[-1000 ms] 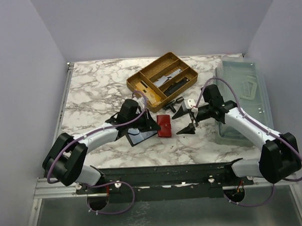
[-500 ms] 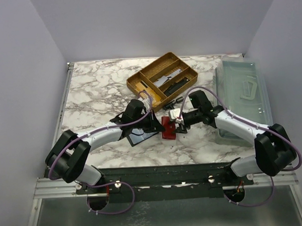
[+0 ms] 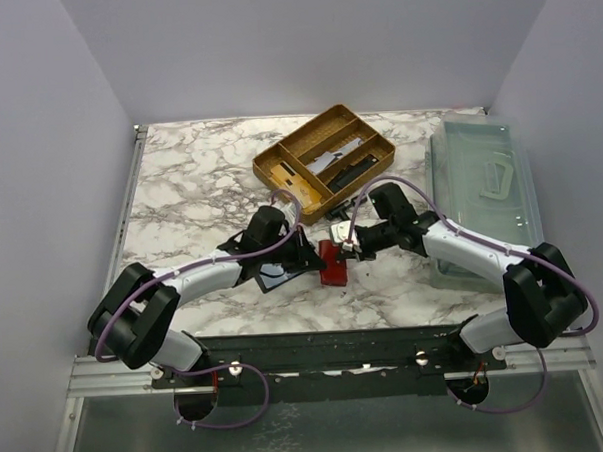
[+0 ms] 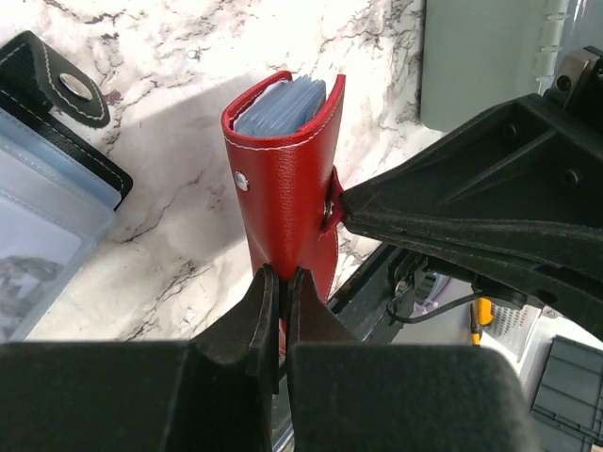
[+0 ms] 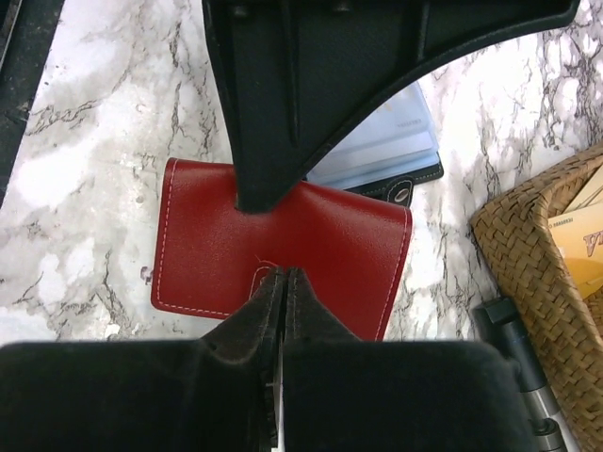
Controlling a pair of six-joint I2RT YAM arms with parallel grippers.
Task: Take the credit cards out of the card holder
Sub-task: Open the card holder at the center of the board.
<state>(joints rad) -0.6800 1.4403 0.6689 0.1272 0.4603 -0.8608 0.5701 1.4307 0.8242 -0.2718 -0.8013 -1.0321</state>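
The red card holder [image 3: 333, 262] is held above the marble table between both arms. My left gripper [image 4: 281, 275] is shut on the holder's near edge [image 4: 287, 179]. Pale grey-blue plastic sleeves [image 4: 283, 99] show inside its far, open end. My right gripper [image 5: 283, 273] is shut on the small stitched snap tab at the middle of the red cover [image 5: 320, 235]. In the left wrist view a right finger [image 4: 471, 207] meets that tab from the right. In the top view the left gripper [image 3: 305, 256] and the right gripper [image 3: 347, 242] flank the holder.
A black holder with clear sleeves [image 3: 281, 277] lies open just left of the red one. A wicker tray [image 3: 324, 162] with dark items sits behind, and a black cylinder [image 5: 513, 348] lies by its corner. A clear plastic bin [image 3: 485, 193] stands at the right edge.
My right arm has come down to the red holder, and its wide-open jaws have closed on the tab. The left gripper has kept its hold.
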